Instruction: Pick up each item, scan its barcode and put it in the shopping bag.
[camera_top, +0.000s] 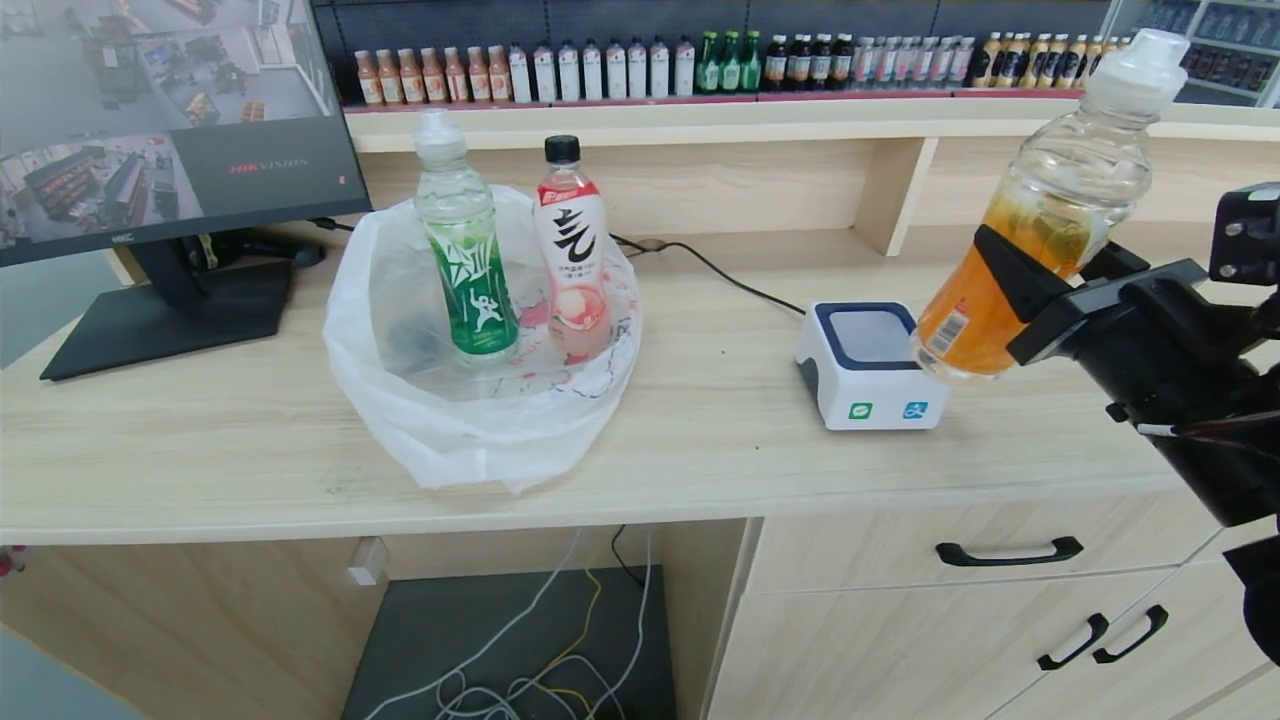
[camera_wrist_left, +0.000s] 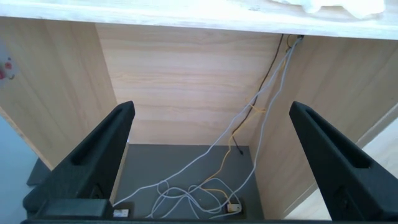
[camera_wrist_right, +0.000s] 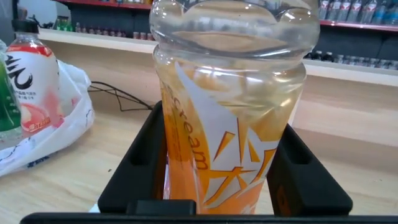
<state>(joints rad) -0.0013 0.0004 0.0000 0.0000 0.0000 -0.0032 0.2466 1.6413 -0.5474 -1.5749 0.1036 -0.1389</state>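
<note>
My right gripper (camera_top: 1010, 290) is shut on an orange-labelled bottle (camera_top: 1040, 215) with a white cap, held tilted with its base and barcode just above the right side of the white scanner (camera_top: 868, 365). In the right wrist view the orange bottle (camera_wrist_right: 230, 124) sits between the black fingers (camera_wrist_right: 134, 168). A white plastic shopping bag (camera_top: 480, 340) lies open on the counter with a green-labelled bottle (camera_top: 465, 240) and a pink-labelled bottle (camera_top: 572, 250) standing upright inside. My left gripper (camera_wrist_left: 208, 155) is open below the counter, facing the cable recess.
A monitor (camera_top: 160, 110) on a black stand occupies the counter's back left. A black cable (camera_top: 720, 272) runs along the counter toward the scanner. A raised shelf (camera_top: 800, 120) with bottles borders the back. Drawers (camera_top: 1010, 552) sit under the counter on the right.
</note>
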